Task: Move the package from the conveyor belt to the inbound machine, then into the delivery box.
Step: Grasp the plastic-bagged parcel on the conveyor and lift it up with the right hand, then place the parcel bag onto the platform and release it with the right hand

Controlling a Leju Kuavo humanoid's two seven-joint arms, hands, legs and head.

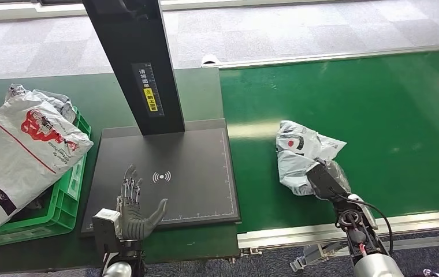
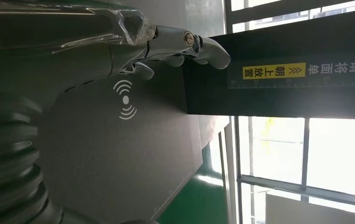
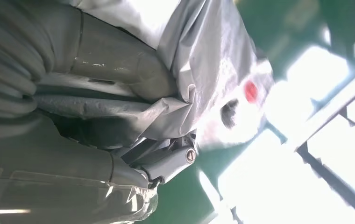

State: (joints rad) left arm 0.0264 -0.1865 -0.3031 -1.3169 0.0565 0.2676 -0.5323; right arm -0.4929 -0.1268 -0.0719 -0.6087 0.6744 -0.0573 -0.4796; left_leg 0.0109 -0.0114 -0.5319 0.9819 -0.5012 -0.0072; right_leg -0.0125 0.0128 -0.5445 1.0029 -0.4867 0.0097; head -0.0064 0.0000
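Right hand (image 1: 326,180) grips the grey package (image 1: 298,154).

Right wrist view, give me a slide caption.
Right hand grips the grey package, fingers clamped on its crumpled plastic above the green conveyor belt.

The black upright post of the scanning machine (image 2: 278,65) carried white Chinese characters — 请将面单 — above a yellow label (image 2: 273,71) reading 朝上放置, with a fine ruler scale beside it. The dark flat scanner plate (image 1: 194,167) bore a white wireless-signal symbol (image 1: 161,176). Red print on the large white sack (image 1: 26,144) was large but too creased to read clearly.
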